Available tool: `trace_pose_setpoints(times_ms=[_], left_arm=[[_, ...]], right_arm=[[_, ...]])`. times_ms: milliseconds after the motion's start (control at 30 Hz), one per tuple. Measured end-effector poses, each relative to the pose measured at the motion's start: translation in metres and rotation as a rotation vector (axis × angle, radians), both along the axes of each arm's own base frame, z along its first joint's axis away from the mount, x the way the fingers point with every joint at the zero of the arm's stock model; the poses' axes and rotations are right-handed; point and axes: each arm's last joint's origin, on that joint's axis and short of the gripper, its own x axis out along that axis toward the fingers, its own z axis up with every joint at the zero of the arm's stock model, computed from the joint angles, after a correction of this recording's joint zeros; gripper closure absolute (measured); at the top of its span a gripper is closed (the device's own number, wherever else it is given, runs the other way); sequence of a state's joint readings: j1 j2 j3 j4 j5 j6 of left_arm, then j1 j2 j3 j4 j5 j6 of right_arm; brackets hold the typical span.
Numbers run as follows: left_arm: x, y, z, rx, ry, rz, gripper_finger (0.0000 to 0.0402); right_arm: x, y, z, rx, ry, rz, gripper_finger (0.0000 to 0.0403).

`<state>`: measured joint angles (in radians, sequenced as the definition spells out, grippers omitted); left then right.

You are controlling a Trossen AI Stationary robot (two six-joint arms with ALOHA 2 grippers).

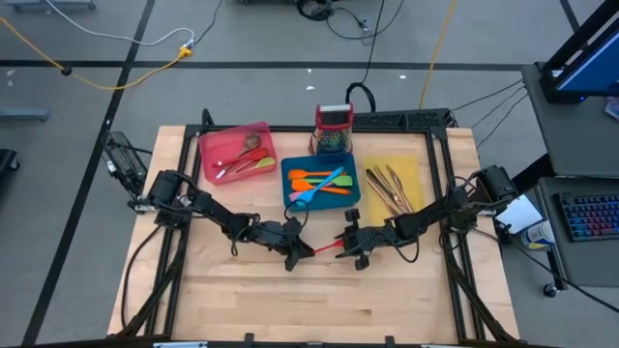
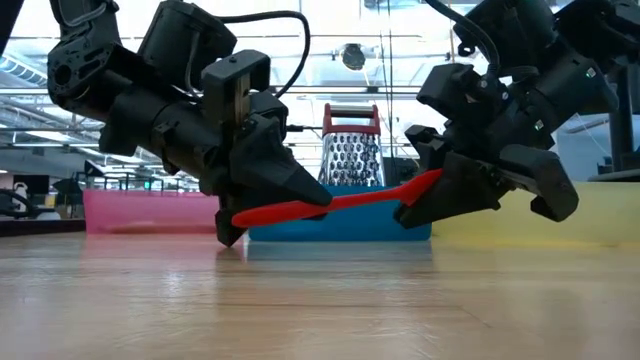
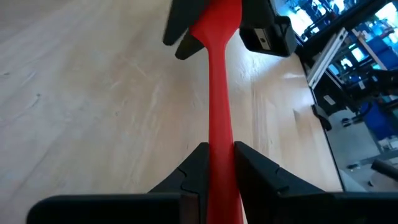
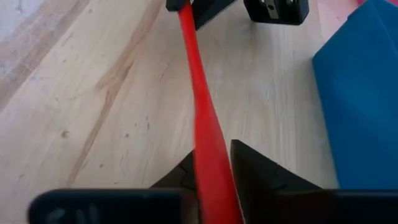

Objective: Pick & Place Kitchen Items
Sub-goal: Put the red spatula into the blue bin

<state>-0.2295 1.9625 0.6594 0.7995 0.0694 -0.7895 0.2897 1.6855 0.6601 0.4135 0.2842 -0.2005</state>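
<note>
Both my left hand [image 1: 293, 253] and right hand [image 1: 350, 242] pinch one slim red silicone utensil [image 2: 340, 204] just above the desk [image 1: 319, 300], mid-handover; next, I judge, one hand must release.

A: What surrounds the wooden table [image 1: 290, 300]?

B: A grey floor [image 1: 97, 106] marked with dark lines, crossed by a yellow cable [image 1: 145, 70] and black cables.

A: Any furniture?

B: At the right edge stands a dark desk [image 1: 580, 116] holding a backlit keyboard [image 1: 588, 215].

A: And behind the table?

B: A bright hall with glass panels, ceiling beams and a round lamp [image 2: 351, 55].
</note>
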Motion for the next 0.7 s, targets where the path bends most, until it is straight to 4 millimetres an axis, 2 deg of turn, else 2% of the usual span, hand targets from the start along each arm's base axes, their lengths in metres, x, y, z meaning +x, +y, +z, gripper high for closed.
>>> trace_pose_setpoints(times_ms=[233,700], left_arm=[[0.0,0.002,-0.001,-0.02,0.016,0.019,0.0334],[0.002,0.014,0.009,-0.017,-0.018,-0.026,0.0335]], right_arm=[[0.0,0.001,0.0,-0.004,0.003,0.014,0.0395],[0.002,0.002,0.006,-0.085,-0.052,0.075,0.0397]])
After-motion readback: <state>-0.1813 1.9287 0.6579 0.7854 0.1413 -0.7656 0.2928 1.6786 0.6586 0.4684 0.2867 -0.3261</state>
